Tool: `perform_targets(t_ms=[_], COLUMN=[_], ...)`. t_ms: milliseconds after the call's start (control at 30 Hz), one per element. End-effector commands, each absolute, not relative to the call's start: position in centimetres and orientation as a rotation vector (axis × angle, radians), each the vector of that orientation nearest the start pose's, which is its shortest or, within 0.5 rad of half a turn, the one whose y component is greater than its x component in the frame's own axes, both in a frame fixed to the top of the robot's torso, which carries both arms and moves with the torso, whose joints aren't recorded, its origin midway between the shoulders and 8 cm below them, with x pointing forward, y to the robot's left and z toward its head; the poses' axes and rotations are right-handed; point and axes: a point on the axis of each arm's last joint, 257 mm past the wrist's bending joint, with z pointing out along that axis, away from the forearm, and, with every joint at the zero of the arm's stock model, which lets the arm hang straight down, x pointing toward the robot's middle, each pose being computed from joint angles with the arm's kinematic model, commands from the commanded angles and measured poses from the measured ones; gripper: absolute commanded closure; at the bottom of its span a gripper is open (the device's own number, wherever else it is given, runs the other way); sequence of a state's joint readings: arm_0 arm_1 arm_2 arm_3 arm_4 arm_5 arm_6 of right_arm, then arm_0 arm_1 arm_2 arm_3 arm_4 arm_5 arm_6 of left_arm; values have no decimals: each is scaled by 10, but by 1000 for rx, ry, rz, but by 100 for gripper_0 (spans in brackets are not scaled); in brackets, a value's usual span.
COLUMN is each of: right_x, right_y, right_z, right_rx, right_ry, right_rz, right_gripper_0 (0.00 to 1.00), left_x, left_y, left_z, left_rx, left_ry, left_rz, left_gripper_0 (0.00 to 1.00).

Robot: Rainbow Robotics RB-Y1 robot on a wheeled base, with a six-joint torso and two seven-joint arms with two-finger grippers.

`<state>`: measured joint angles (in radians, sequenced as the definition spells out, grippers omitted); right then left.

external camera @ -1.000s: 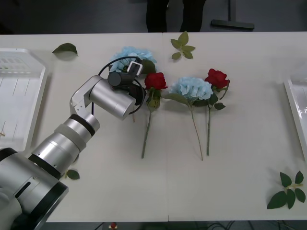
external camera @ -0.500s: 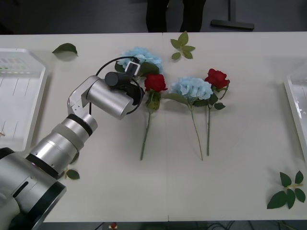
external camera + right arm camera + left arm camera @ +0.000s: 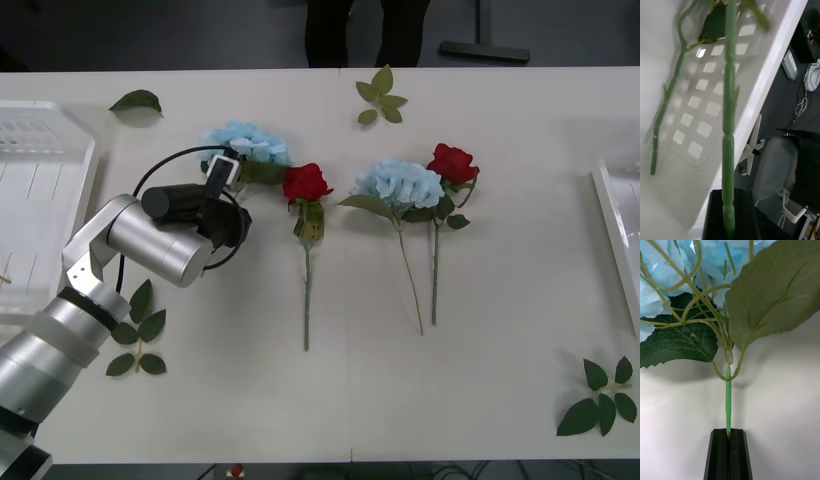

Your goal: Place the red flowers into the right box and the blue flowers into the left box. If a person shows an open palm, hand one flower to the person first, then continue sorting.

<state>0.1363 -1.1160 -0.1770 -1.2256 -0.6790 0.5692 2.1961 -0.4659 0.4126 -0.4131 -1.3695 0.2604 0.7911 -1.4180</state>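
My left gripper is shut on the stem of a pale-blue flower at the table's middle left. In the left wrist view the black fingers pinch the thin green stem just below the leaves. A red flower lies right beside it. Farther right lie a second blue flower and a second red flower. The left box stands at the left edge, the right box at the right edge. My right gripper is shut on a green flower stem above the right box; its head is out of view.
Loose leaf sprigs lie at the far middle, the far left, the near left and the near right. Another stem with a leaf rests in the right box.
My left arm has drawn back to the left with the blue flower in its grip. The red flower beside it slid left too, and a leaf sprig by the arm has come into view.
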Motion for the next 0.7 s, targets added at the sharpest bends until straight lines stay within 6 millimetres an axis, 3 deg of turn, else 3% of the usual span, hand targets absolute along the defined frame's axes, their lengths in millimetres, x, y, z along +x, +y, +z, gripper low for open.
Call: perform_targets(t_ms=[33,67,100,167,233,300,467,533,667,700], right_x=[389,389,389,390,391,394,411,420,431,437], right_y=[-738,-737,-737,-735,-734,-731,-712,-700,-680,-660], right_z=[-222,-223,-224,-227,-226,-225,-216,-210,-202,-197], right_rx=[-579,-577,-576,-574,-577,-587,-626,-631,-622,-617], right_ry=[2310,2311,2310,2307,2300,2287,2238,2217,2220,2236], right_rz=[-1024,-1021,-1019,-1012,-1012,-1010,-987,-957,-877,-798], right_gripper_0=[77,73,71,60,53,41,6,0,0,0], left_x=[563,560,560,556,555,555,562,564,568,570], left_y=[204,205,205,205,202,200,196,194,187,178], left_z=[-311,-307,-303,-294,-289,-282,-268,-265,-264,-265], left_rx=[437,435,432,419,413,407,404,409,416,423], left_ry=[2279,2297,2299,2317,2324,2334,2330,2325,2327,2332], left_rz=[71,75,73,66,47,33,33,30,17,5], left_gripper_0=[88,62,50,17,6,1,0,0,0,0])
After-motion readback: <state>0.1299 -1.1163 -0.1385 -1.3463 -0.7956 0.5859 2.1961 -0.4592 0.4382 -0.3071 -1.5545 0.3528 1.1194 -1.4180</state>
